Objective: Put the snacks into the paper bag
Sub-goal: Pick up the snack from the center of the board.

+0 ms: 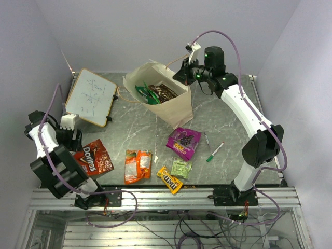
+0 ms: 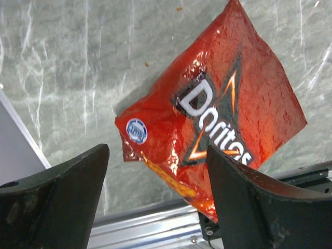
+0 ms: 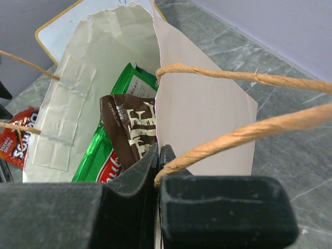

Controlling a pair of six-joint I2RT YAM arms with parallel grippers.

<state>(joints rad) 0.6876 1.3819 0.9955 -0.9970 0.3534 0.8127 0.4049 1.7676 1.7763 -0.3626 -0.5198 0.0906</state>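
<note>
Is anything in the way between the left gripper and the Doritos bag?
Nothing visible. The left gripper hangs open over the Doritos, and nothing lies on top of the packet. The right gripper pinches the wall of the paper bag.

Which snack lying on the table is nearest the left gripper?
The red Doritos bag, right in front of the open left gripper; the orange bag, M&M's and purple pouch lie farther right.

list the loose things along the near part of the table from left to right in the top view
red crinkly Doritos bag → orange foil snack bag → yellow M&M's packet → small pale green packet → white marker pen with green cap
</note>
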